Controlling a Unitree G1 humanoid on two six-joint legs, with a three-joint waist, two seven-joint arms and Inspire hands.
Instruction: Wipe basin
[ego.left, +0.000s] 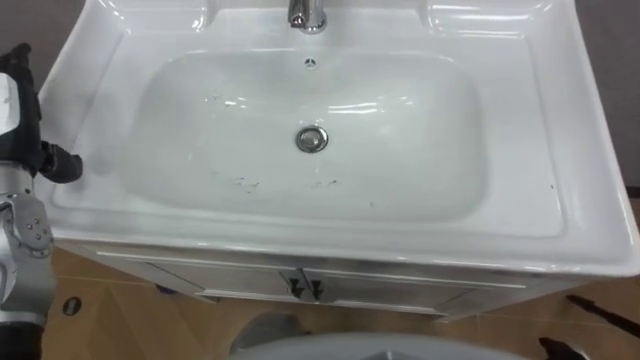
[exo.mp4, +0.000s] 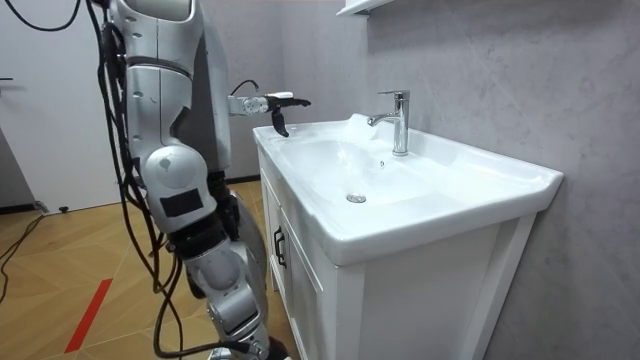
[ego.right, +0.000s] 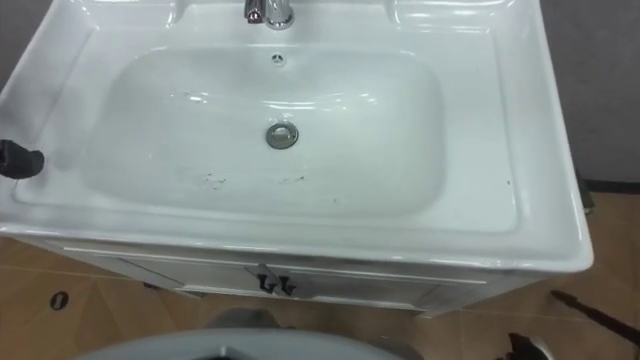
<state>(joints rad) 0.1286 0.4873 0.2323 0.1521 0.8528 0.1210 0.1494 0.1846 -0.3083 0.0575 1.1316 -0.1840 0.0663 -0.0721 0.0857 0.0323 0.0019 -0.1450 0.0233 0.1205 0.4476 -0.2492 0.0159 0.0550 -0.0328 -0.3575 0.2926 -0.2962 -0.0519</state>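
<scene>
Nearest you, along the bottom of the eye views, is the wooden floor (ego.left: 110, 300). Just above it is the white cabinet (ego.left: 200, 281), with its pair of dark door handles (ego.left: 303, 288) at lower centre. The room view shows you standing upright, close against that cabinet front. Above the handles the white basin (ego.left: 560, 170), the thing to wipe, spreads across most of the frame. Its bowl carries a few dark specks (ego.left: 243, 183) on the near slope, to the lower left of the chrome drain (ego.left: 312, 139) at centre. Your left hand (exo.mp4: 271, 104) is at the middle left edge of the frame, over the basin's left rim, with the forearm held about level and reaching forward. Its dark fingers are stretched straight out, the thumb points down toward the rim, and it holds nothing. I can't tell whether the thumb touches the rim. Farther up are the small overflow hole (ego.left: 310, 63) and, at top centre, the chrome tap (ego.left: 307, 14).
</scene>
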